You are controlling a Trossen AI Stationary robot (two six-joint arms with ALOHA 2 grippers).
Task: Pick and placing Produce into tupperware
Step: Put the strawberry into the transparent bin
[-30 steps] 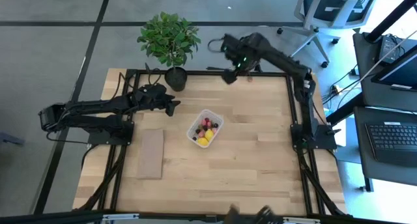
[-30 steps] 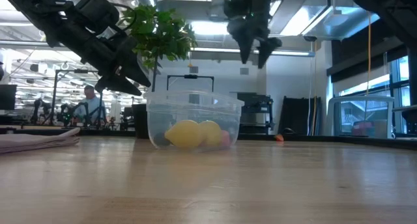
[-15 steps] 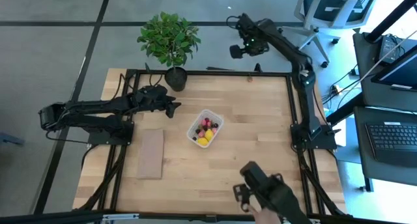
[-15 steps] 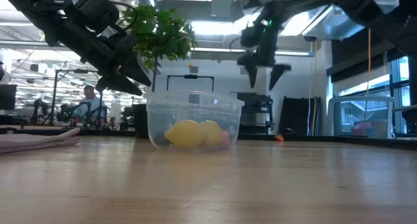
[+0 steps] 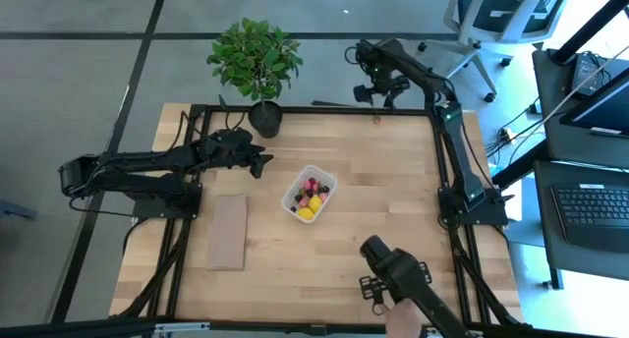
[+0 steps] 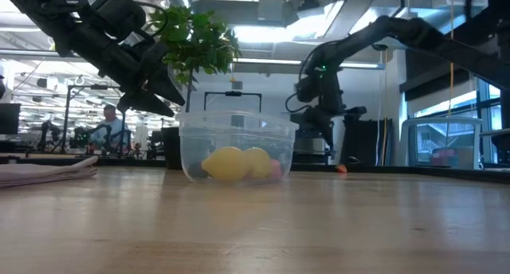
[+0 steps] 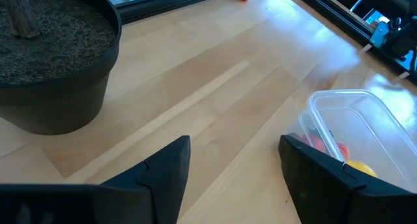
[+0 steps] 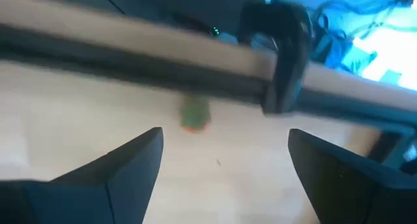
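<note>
Left gripper (image 5: 263, 161) hovers over the bench (image 5: 373, 230) just beside the potted plant (image 5: 256, 58), fingers (image 7: 163, 175) spread and empty; it waits, well short of the action. Middle of the bench: the tupperware (image 5: 310, 194) already carries a heap of produce (image 5: 311, 193), yellow and red showing through the clear wall. Now far right and back: one small orange-red piece (image 5: 376, 120) with a green top lies alone by the bench's far edge, hard up against the black frame rail (image 8: 163, 68). The right gripper (image 5: 378, 87) hangs above that edge, fingers (image 8: 111, 172) wide apart with nothing between them; the piece lies straight ahead between them in its wrist view; this arm is plainly nearer, so the grab looks like its job.
</note>
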